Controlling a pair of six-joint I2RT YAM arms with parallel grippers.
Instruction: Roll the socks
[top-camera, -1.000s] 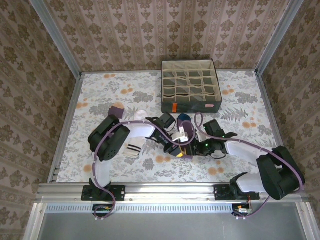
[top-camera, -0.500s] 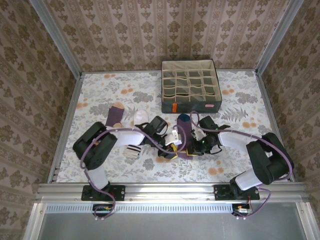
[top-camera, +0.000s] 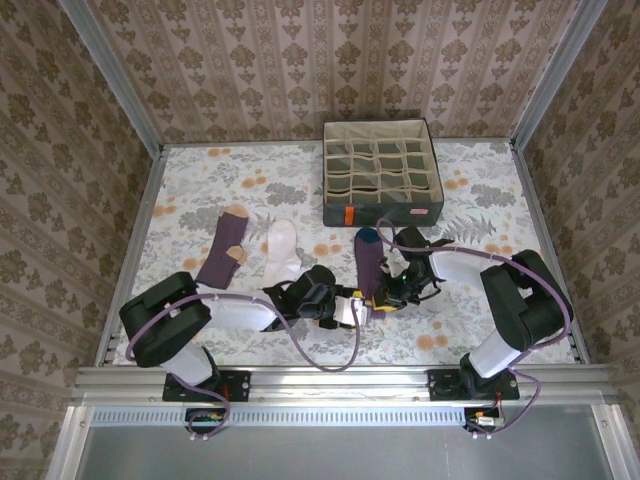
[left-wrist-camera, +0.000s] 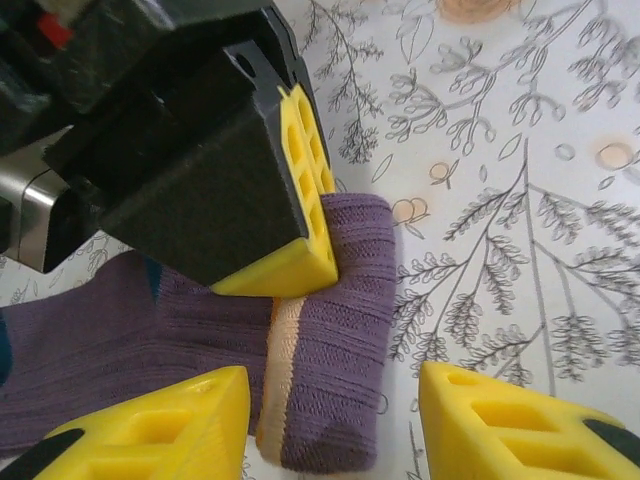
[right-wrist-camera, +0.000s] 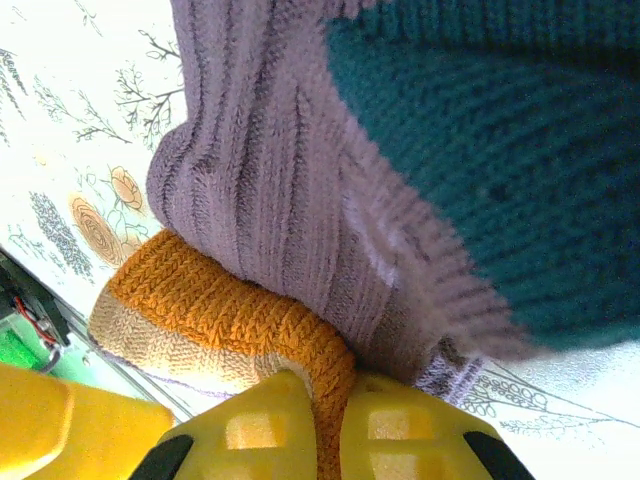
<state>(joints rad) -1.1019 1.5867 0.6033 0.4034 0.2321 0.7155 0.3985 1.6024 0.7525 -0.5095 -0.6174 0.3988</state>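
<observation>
Taking the grey box (top-camera: 382, 185) as the mark, the purple sock with the tan heel (top-camera: 224, 250) lies flat on the desk (top-camera: 200, 180), well off to the near-left of it. The white sock (top-camera: 281, 250) lies just beside that one, on the side closer to the box. Both look unrolled.

The left pincer (left-wrist-camera: 333, 405) hangs on the near side of the box's left end. It is released, its yellow fingers (left-wrist-camera: 180, 425) spread to either side of the folded cuff end. That cuff belongs to the purple sock with the orange cuff (top-camera: 369, 262), which runs from just in front of the box, teal patch toward it, back to the arms. The right pincer (right-wrist-camera: 332, 430) is at the far-from-box end, clenched on the orange cuff.

The first turn of the roll seems to be in hand. To do it well, the right pincer should hold the cuff taut and carry it over toward the box, square to the sock's length. The left one is best lowered onto the fold to pin it, so the knit cannot spring open. The two pincers are very close together, so the moves should be small and the sock should not be dragged.
</observation>
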